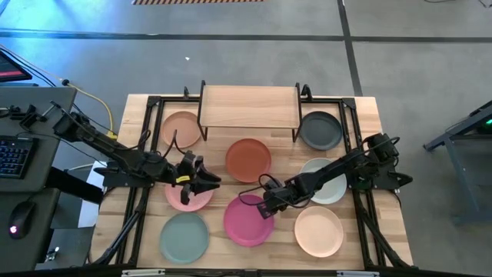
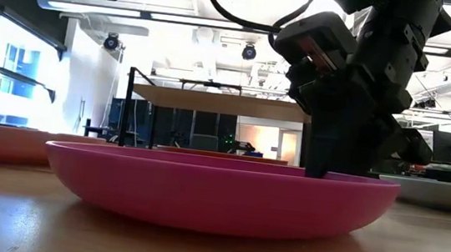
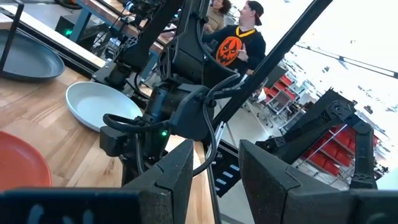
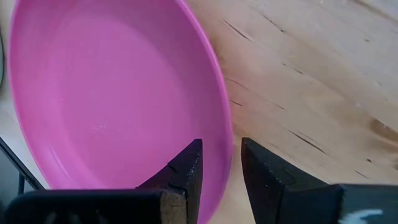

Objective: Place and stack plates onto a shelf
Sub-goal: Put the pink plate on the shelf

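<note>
The shelf (image 1: 250,106) stands at the table's far middle with nothing on its top. All eight plates lie flat on the table. My right gripper (image 1: 267,203) (image 4: 221,158) is open and points down at the far rim of the magenta plate (image 1: 247,221) (image 4: 112,93) (image 2: 218,192). One finger is inside the rim and one outside, with a gap on both sides. My left gripper (image 1: 206,178) (image 3: 216,155) is open and held level over the right edge of the light pink plate (image 1: 187,195), pointing toward the right arm.
Peach plate (image 1: 182,128), terracotta plate (image 1: 247,159) and dark grey plate (image 1: 320,130) lie near the shelf. The pale grey-white plate (image 1: 324,183) is under the right arm. Sage green (image 1: 184,236) and cream (image 1: 318,231) plates lie at the near edge. People (image 3: 239,37) stand beyond the table.
</note>
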Robot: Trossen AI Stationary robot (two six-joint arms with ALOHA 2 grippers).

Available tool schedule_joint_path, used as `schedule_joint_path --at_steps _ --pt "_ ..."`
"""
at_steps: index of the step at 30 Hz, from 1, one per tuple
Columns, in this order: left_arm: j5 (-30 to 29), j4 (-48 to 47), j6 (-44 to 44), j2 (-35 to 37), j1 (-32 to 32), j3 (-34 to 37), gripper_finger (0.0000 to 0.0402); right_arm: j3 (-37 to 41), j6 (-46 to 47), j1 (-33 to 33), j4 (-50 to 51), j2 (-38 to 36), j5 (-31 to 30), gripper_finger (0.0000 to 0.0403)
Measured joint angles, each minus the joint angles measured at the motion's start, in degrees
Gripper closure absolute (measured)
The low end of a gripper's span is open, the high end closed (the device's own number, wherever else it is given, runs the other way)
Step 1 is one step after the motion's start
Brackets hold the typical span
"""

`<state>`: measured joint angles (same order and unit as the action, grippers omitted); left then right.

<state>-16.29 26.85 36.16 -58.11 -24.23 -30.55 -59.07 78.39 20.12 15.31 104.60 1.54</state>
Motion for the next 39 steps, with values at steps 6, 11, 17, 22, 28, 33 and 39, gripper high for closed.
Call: schedule_joint_path --at_steps 6,11,17,22,28,33,39 --pt "0.0 0.0 -0.9 0.0 0.0 0.0 0.0284 0.0 0.0 0.0 0.3 0.0 0.0 0.0311" --pt "-0.1 0.0 -2.0 0.0 0.0 0.0 0.0284 0.0 0.0 0.0 0.4 0.0 0.0 0.0311" --pt "0.0 0.0 -2.4 0.0 0.0 0.0 0.0284 0.0 0.0 0.0 1.4 0.0 0.0 0.0343" --pt "0.0 0.0 -2.4 0.0 0.0 0.0 0.0284 -0.1 -0.4 0.0 1.6 0.0 -0.1 0.0396" --pt "0.0 0.0 -2.4 0.0 0.0 0.0 0.0284 -0.1 -0.4 0.0 1.7 0.0 0.0 0.0397" --pt "0.0 0.0 -2.4 0.0 0.0 0.0 0.0284 -0.1 -0.4 0.0 1.6 0.0 0.2 0.0401" --pt "0.0 0.1 -2.4 0.0 0.0 0.0 0.0284 -0.1 -2.4 0.0 0.7 -0.1 2.2 0.0402"
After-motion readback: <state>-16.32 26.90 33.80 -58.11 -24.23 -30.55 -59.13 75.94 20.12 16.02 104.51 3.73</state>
